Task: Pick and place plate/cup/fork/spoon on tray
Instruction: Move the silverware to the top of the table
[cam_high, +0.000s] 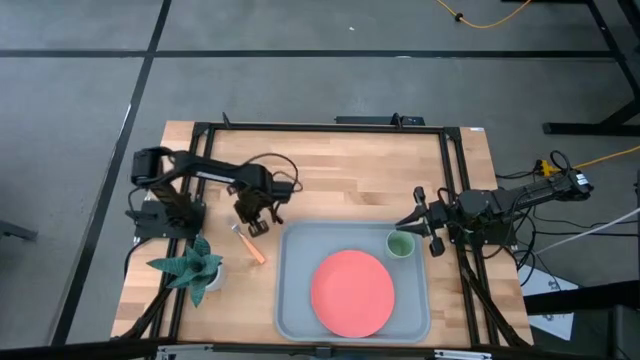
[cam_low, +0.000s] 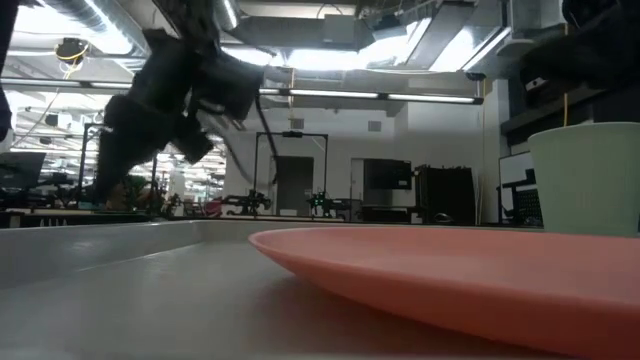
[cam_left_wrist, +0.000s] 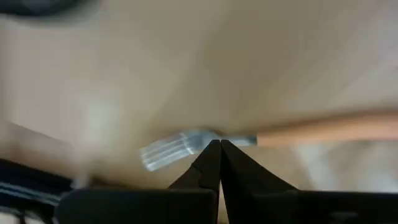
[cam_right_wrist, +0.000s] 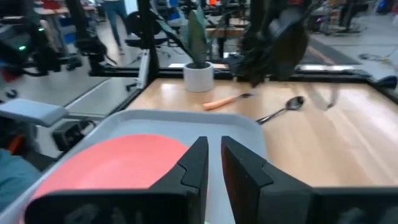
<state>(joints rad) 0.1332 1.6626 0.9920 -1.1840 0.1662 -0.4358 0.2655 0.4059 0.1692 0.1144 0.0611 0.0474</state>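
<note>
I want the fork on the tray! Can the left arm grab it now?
Probably yes. The left gripper hangs right above the fork, which lies on bare table with nothing covering it, though its fingers look shut.

Left arm's stretched in from the left edge, elbow bent, and its hand (cam_high: 257, 222) points down near the middle-left of the tabletop with both fingers pressed together. Right arm comes in high from the right side; its hand (cam_high: 412, 227) has fingers nearly together.
</note>
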